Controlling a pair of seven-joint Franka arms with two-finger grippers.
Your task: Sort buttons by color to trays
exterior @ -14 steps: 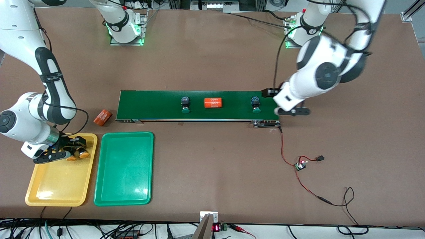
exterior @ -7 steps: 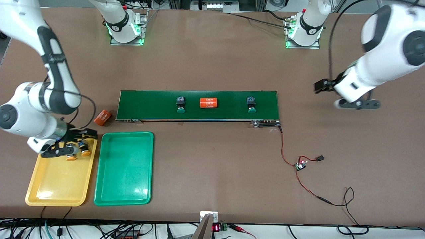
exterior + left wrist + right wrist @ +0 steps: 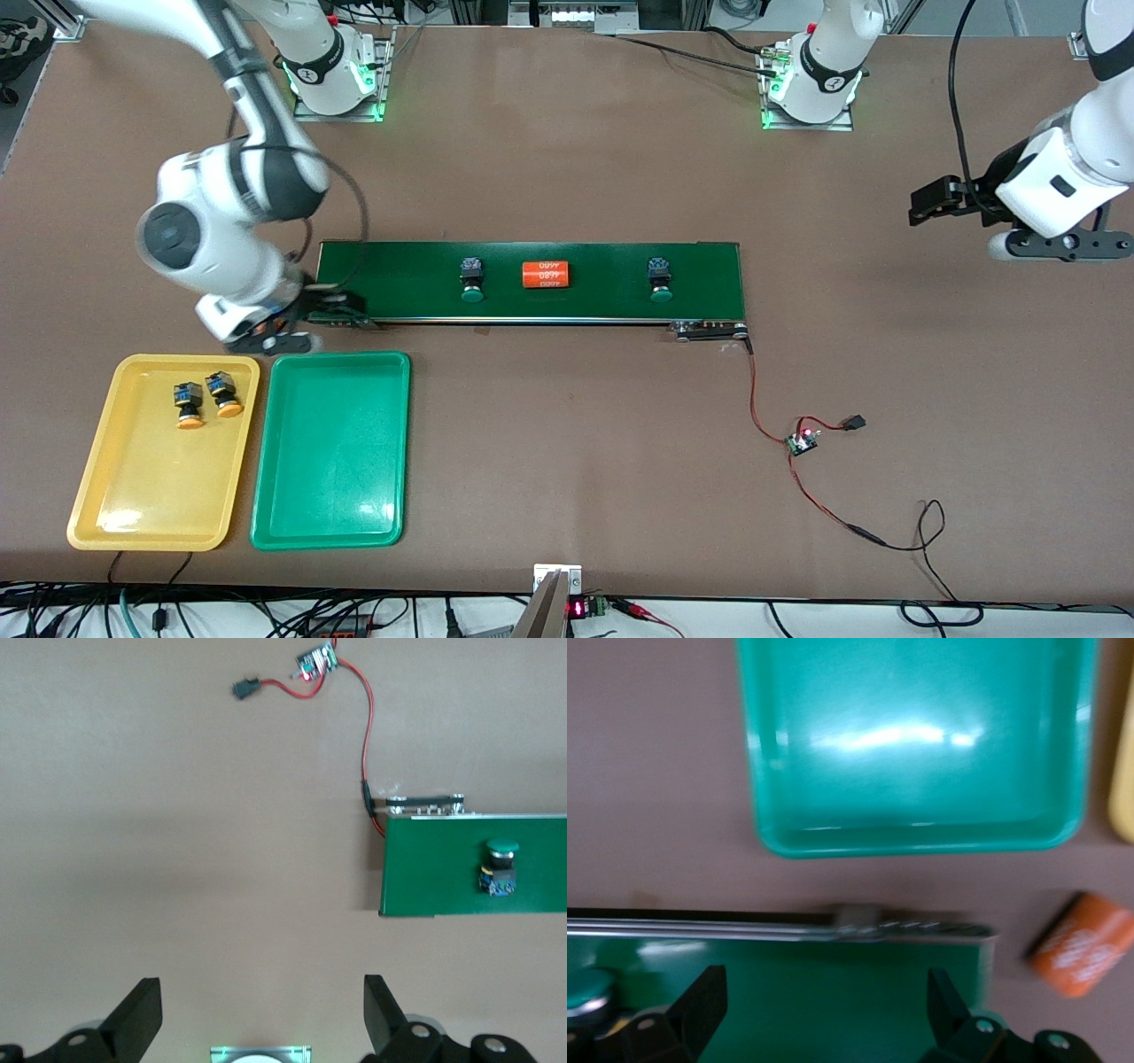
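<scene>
Two orange-capped buttons (image 3: 205,399) in the yellow tray (image 3: 133,505), two green-capped (image 3: 470,280) on the belt (image 3: 602,292) (both end effectors seemingly spread, empty)

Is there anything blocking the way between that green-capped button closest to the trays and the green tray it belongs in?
Nothing visible does. The green-capped button lies on the conveyor belt, and the table between the belt and the green tray is bare. The right gripper hangs over the belt's end.

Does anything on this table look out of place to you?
Yes. An orange cylinder lies on the conveyor belt between the two green-capped buttons, though it is no button. A second orange cylinder lies on the bare table beside the belt's end, near the green tray.
</scene>
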